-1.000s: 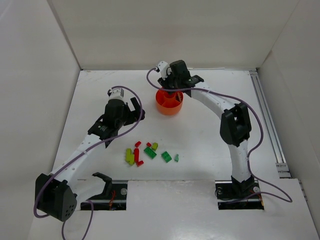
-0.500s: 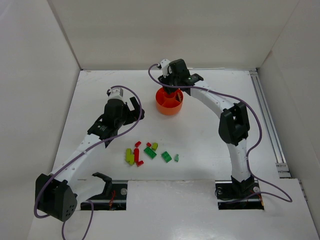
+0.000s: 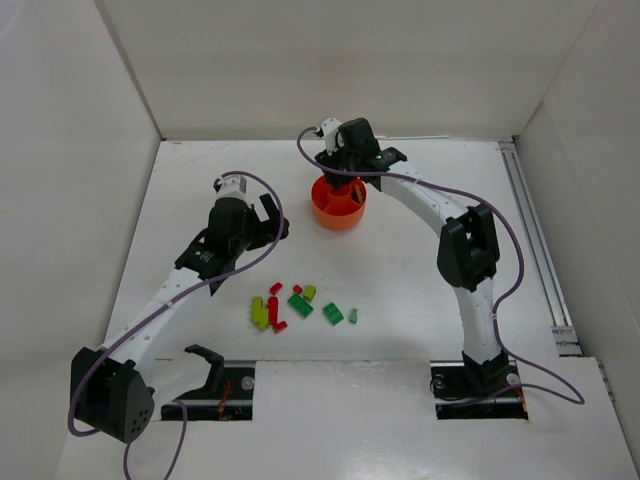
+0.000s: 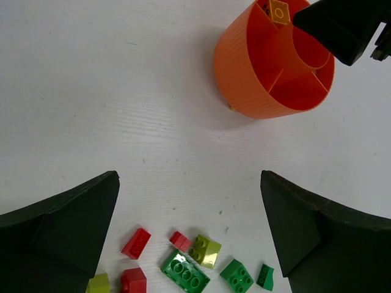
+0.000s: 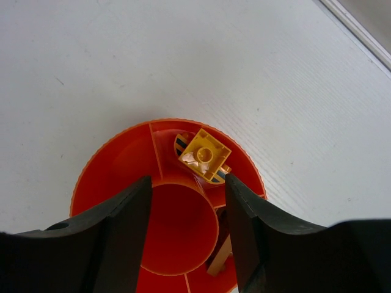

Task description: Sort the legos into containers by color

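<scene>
Hovering over the orange dish (image 5: 113, 160), the right gripper (image 5: 187, 180) stands parted, one yellow brick (image 5: 204, 155) lying in a compartment; most legos (image 3: 299, 303) wait unsorted near the left gripper (image 4: 189, 177), spread empty

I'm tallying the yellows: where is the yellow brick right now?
In the right wrist view, the yellow brick lies in an outer compartment of the orange dish, just beyond the right gripper.

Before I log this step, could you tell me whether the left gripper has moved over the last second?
No. The left gripper sits in the same spot left of the orange dish as before.
</scene>
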{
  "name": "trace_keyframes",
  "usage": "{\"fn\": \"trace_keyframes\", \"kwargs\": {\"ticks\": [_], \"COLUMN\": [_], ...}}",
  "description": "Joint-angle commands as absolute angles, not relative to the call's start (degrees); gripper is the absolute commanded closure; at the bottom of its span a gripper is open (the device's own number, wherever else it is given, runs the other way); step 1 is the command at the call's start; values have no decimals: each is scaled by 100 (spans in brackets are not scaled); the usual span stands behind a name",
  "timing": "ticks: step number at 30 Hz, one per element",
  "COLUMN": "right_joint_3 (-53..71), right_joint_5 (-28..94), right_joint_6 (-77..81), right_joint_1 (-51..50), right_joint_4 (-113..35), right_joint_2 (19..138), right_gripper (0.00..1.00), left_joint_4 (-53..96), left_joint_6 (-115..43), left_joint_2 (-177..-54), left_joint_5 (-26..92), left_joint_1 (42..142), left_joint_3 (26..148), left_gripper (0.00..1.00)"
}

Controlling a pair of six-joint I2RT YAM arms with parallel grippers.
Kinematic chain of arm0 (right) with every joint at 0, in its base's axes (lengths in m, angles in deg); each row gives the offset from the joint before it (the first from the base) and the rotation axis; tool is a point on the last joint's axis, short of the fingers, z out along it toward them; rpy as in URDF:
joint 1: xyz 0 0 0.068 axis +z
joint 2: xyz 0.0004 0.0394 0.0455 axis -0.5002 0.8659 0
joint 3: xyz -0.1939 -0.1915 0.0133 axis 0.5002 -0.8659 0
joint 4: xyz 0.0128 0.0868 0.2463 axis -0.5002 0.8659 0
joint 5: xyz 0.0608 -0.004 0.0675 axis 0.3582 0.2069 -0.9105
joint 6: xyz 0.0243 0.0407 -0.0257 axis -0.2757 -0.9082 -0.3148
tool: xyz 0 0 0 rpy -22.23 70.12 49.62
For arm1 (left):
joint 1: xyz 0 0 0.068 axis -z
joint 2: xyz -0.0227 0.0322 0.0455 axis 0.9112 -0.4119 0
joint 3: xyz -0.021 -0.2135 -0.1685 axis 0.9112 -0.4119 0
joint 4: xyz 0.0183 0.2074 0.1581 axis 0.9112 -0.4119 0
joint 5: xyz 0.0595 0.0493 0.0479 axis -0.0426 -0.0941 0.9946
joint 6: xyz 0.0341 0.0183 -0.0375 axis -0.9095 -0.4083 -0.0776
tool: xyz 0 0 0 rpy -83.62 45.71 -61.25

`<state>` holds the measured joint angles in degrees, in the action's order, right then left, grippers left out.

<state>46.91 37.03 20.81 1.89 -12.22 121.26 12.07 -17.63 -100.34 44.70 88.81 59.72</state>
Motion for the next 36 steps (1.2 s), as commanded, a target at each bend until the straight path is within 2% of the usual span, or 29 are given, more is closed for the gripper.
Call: {"fn": "trace_keyframes", "kwargs": {"ticks": [1, 10, 16, 20, 24, 27, 36], "right_joint_3": [4806, 3963, 2356, 1037, -122, -449, -1250], "right_joint_5": [3709, 3709, 4051, 4350, 4351, 4481, 4877], "right_joint_6": [1996, 2049, 1637, 952, 565, 459, 344], "right_joint_1": [198, 145, 145, 198, 198, 251, 304], "right_joint_4": [-1217, -1577, -1885, -2122, -2175, -1930, -1403], "right_joint_2": [11894, 10656, 9268, 8301, 7553, 7175, 6191], "right_gripper": [43, 43, 40, 40, 40, 40, 40], "left_joint_4": [1403, 938, 532, 532, 603, 664, 805], "left_joint_6": [-1851, -1386, -990, -840, -779, -892, -1138], "left_joint_2": [-9988, -9865, -9917, -9917, -9917, -10172, -11235], "left_joint_5": [4442, 4039, 3661, 3712, 3914, 4134, 4336], "left_joint_1": [8862, 8862, 8862, 9361, 10204, 10679, 11094], "left_joint_3": [6059, 5883, 5514, 5321, 5320, 5381, 5662], "left_gripper": [0, 0, 0, 0, 5, 8, 28]}}
